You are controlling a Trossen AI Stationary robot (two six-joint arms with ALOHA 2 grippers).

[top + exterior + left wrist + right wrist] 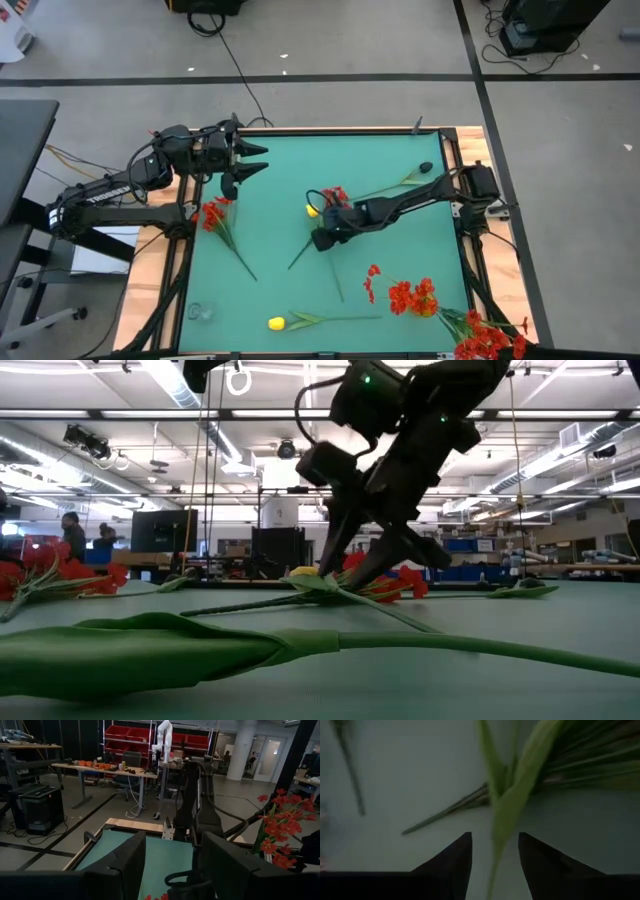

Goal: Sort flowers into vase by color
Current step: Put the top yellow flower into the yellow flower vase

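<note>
Right pincer (322, 238) is down at desk (280, 160) centre, jaws apart and straddling a green stalk (496, 865), not yet clamped; that stalk belongs to the pair of stems lying there, one yellow head (312, 210) and one red bloom (335, 195) just at 12 o'clock of the pincer. I'd say pinch low on one stalk only, clear of the leaf, and check which colour I've got before lifting. Left pincer (240, 165) waits at 10 o'clock, jaws apart, empty. Count: yellow flowers, two, the second (278, 323) at 6 o'clock. Red flowers, I make four: centre, one (215, 213) at 9 o'clock, a loose clump (412, 297) and an edge bunch (485, 338) at 4 to 5 o'clock. No vase I can make out.
</note>
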